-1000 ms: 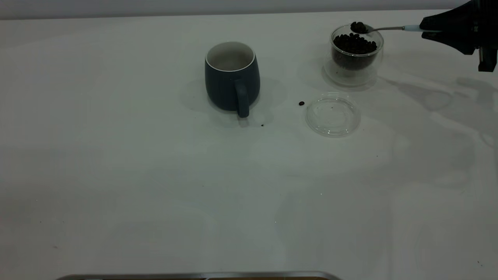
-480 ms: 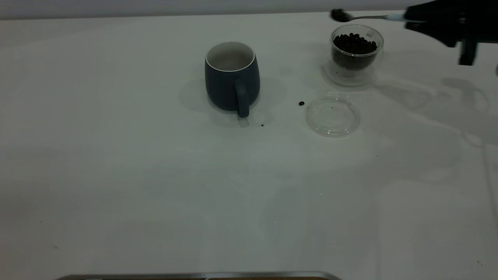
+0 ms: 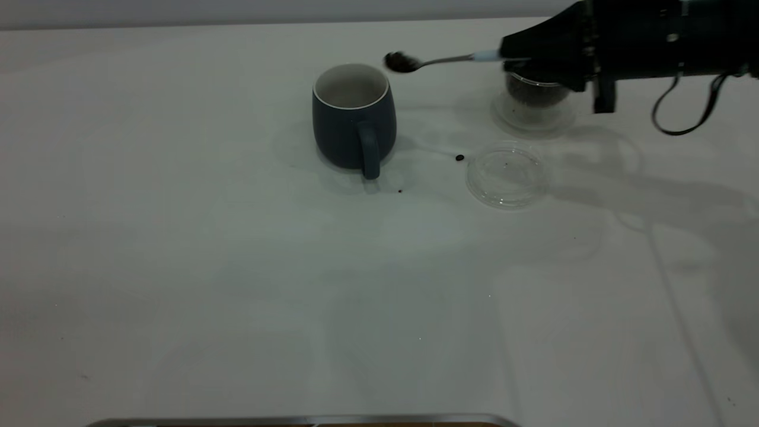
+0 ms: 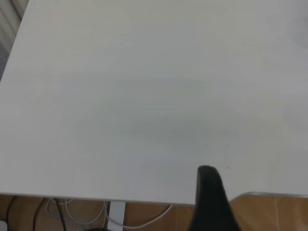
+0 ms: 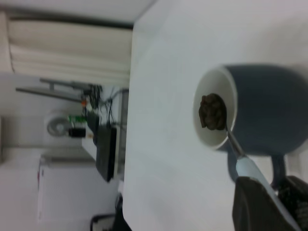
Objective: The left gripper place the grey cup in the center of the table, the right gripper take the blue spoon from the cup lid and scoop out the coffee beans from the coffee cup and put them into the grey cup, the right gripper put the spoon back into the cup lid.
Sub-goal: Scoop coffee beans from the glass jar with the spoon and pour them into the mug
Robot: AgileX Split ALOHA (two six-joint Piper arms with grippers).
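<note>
The grey cup (image 3: 354, 118) stands upright mid-table, handle toward the near edge, its white inside bare. My right gripper (image 3: 514, 52) is shut on the pale handle of the blue spoon (image 3: 445, 59) and holds it level. The spoon bowl carries coffee beans (image 3: 401, 61) just right of the cup's rim and above it. In the right wrist view the loaded spoon (image 5: 212, 111) lines up with the grey cup's (image 5: 269, 110) mouth. The coffee cup (image 3: 533, 98) with beans is half hidden behind the gripper. The cup lid (image 3: 507, 177) lies empty. My left gripper (image 4: 209, 192) hangs over the table's edge, far from all this.
One loose bean (image 3: 459, 158) lies on the table (image 3: 237, 267) between the grey cup and the lid, and a dark speck (image 3: 399, 191) sits near the cup's handle. The right arm's black cable (image 3: 682, 118) hangs above the table's right side.
The right gripper lifted the loaded spoon off the coffee cup and carried it left across the table to the grey cup's rim. Cups and lid have not moved.
</note>
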